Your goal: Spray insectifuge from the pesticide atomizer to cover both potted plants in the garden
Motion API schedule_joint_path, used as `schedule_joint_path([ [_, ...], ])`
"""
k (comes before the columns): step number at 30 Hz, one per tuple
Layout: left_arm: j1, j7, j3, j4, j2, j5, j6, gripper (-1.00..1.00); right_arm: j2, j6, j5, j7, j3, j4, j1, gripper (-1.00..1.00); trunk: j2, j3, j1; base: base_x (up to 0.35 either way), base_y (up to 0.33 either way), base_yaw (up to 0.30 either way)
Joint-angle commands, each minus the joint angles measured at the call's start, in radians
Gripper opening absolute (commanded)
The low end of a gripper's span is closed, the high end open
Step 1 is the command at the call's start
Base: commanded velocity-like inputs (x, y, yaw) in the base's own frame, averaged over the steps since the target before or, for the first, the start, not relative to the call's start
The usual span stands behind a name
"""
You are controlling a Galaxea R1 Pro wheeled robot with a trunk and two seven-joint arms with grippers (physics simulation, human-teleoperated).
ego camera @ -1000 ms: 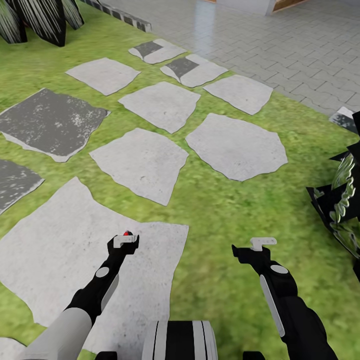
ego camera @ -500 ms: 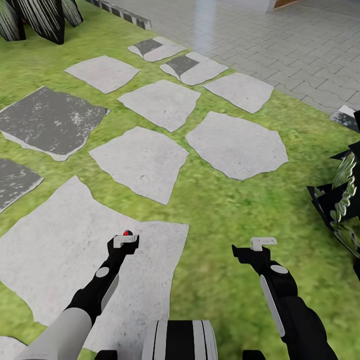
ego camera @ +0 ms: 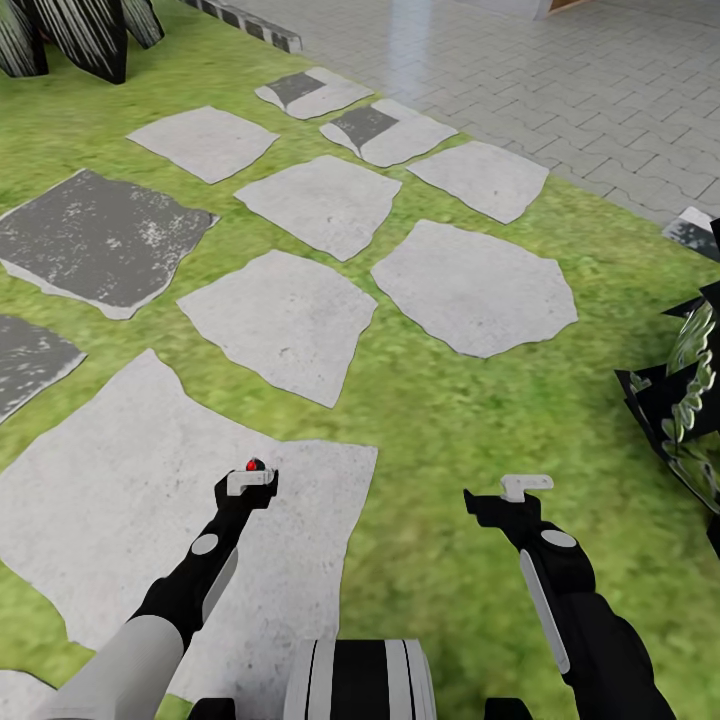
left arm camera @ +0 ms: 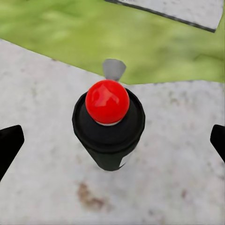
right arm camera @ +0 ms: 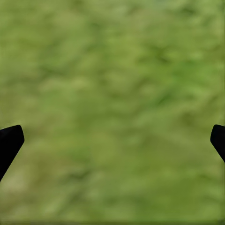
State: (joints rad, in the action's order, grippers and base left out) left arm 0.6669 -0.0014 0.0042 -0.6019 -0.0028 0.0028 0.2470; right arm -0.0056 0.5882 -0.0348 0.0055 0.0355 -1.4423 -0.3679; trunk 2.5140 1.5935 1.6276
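Shift: stepping stones [ego camera: 287, 322] slide slightly toward 12 o'clock; camera moves, arms fixed.
Left hand [left arm camera: 112, 140]: wide, above red-capped black cylinder [left arm camera: 108, 126].
Right hand [right arm camera: 112, 140]: wide, over lawn [right arm camera: 112, 93].
Writing: none legible.

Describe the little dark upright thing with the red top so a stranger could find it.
On the green lawn, find the largest pale grey stone slab, nearest the robot. Near its far edge, just ahead of the left gripper, stands a short black cylinder capped by a glossy red ball. Its neighbours are only flat stone and grass.
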Motion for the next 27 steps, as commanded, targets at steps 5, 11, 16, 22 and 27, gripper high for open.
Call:
schedule_joint_path([
  [5,0.000,0.000,0.002,0.001,0.000,0.000,0.003,1.00,-0.001,0.005,-0.004,0.001,0.000,-0.001,0.000,1.00,0.000,0.001,0.000,0.000,0.000,0.000],
  [11,0.000,0.000,0.000,0.001,0.000,0.000,0.003,1.00,-0.001,0.005,-0.004,0.001,0.000,-0.002,0.000,1.00,0.000,0.001,0.000,0.005,0.000,0.000],
  [16,0.000,-0.001,-0.001,0.001,0.000,0.000,0.003,1.00,-0.001,0.005,-0.004,0.001,0.000,-0.001,0.000,1.00,0.000,0.001,0.000,0.124,0.000,0.000],
  [22,0.000,-0.001,-0.001,0.001,0.000,0.000,0.003,1.00,0.000,0.005,-0.004,0.001,0.000,-0.001,0.000,1.00,0.000,0.001,0.000,0.007,0.000,0.000],
  [27,0.000,-0.001,-0.001,0.001,0.000,0.000,0.003,1.00,0.000,0.005,-0.004,0.001,0.000,-0.001,0.000,1.00,0.000,0.004,0.000,0.000,0.000,0.010],
])
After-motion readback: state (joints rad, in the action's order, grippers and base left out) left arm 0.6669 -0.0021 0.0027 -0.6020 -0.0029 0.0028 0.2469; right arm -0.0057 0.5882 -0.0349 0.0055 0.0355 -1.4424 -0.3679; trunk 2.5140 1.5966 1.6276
